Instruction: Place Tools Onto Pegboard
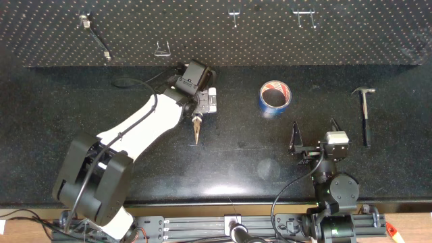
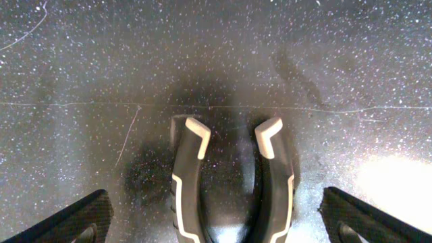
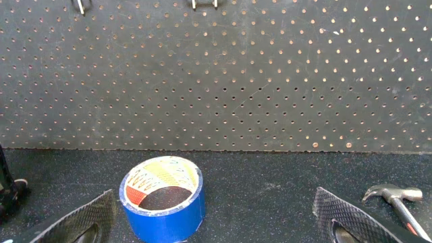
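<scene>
A pair of pliers [image 1: 196,127] lies on the black table, nose toward the front edge, its black handles with white ends [image 2: 185,175] spread apart. My left gripper [image 1: 201,94] hovers over those handles, open, with its fingers [image 2: 74,219] wide on either side and not touching them. A blue tape roll [image 1: 275,98] lies flat right of centre, and a hammer [image 1: 365,115] lies at the far right. My right gripper [image 1: 314,135] sits low near the front, open and empty, facing the tape roll [image 3: 162,199] and the pegboard [image 3: 216,81].
The black pegboard [image 1: 216,30] runs along the back with metal hooks [image 1: 163,48] [image 1: 234,15] [image 1: 304,15], and a dark cable-like item [image 1: 94,34] hangs at its left. The hammer [image 3: 395,196] is beside the right finger.
</scene>
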